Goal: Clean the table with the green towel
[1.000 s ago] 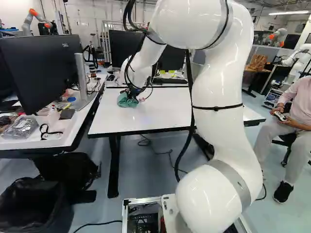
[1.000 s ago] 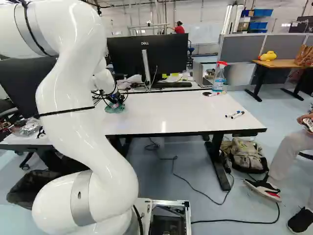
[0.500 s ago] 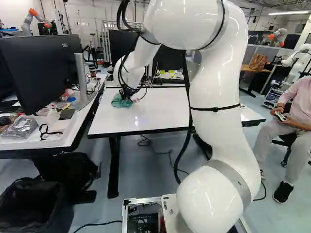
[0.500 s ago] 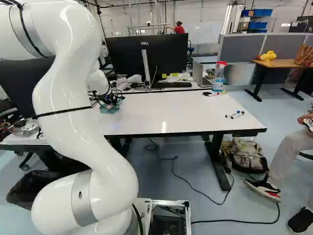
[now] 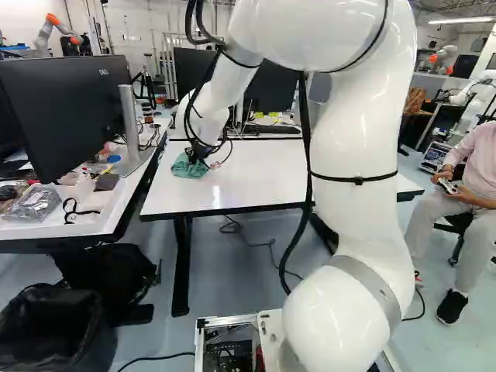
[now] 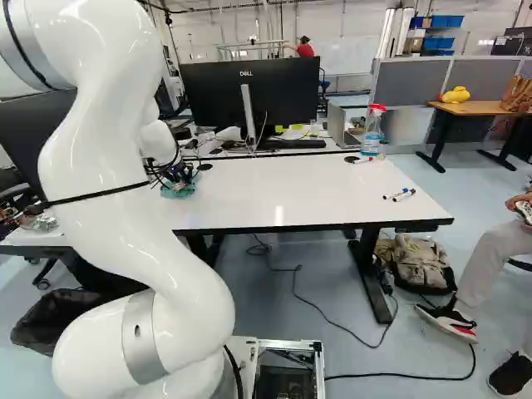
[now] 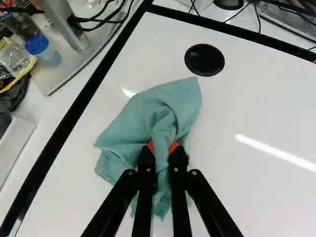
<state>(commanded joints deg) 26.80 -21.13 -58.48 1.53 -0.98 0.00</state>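
White table (image 5: 256, 190), towel (image 5: 186, 168) pinched near its left edge

Close to that edge in the left base view, the gripper (image 5: 199, 157) has a fold of towel squeezed between its two fingers; the rest of the cloth spreads over the tabletop. Ahead of it in the wrist view sits a black disc (image 7: 204, 59). Toward the right of the right base view are markers (image 6: 405, 195) and a spray bottle (image 6: 372, 133).

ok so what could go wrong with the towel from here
The gripper pinches the towel at a bunched fold, so its loose sides might curl under and wipe unevenly. A wide sweep could also tip the spray bottle or roll the two markers off the table.
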